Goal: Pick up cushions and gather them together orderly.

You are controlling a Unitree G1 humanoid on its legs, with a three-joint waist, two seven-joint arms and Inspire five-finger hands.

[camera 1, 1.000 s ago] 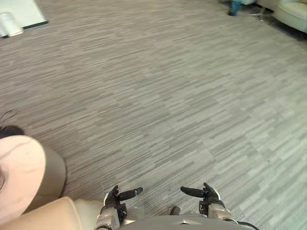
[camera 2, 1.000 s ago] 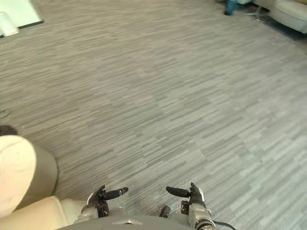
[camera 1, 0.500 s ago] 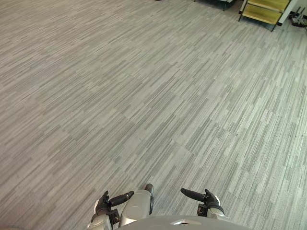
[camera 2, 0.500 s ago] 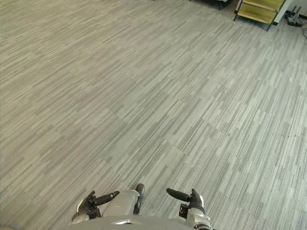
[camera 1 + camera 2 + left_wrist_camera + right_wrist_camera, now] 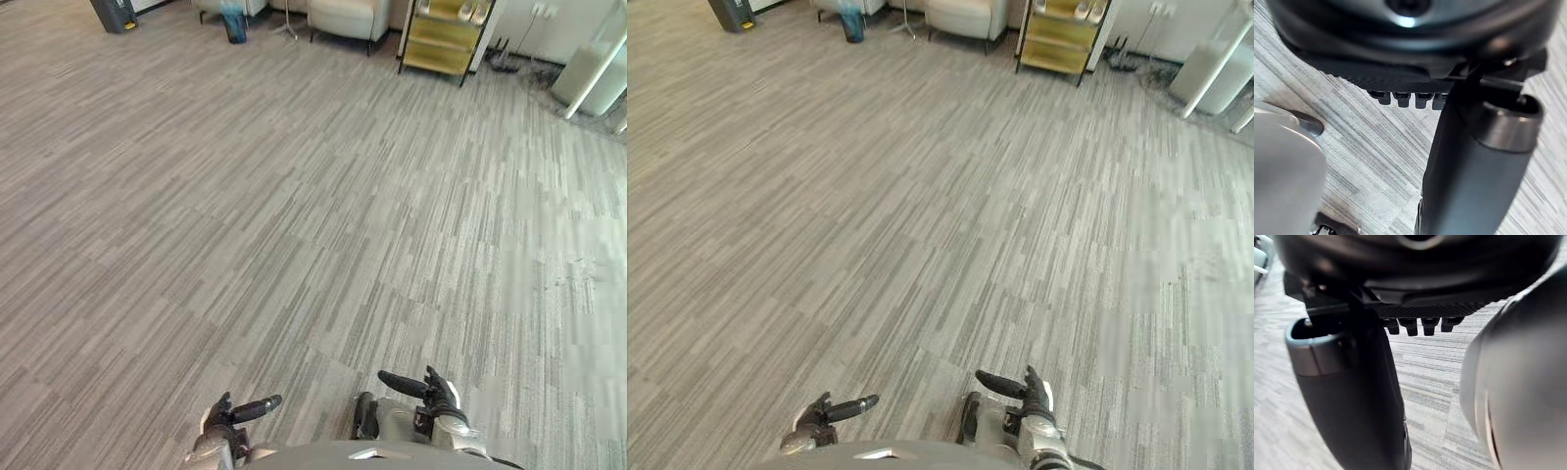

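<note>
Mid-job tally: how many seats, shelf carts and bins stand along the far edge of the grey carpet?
Cream upholstered seats: 2
Yellow metal shelf cart: 1
Bins: 2, a small teal bin and a dark upright bin, though that one may be some other box
Total: 5

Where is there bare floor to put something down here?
The carpet is bare from the left hand and right hand to the far edge. Crowded there: armchair, teal bin, yellow shelf unit, white post.
</note>
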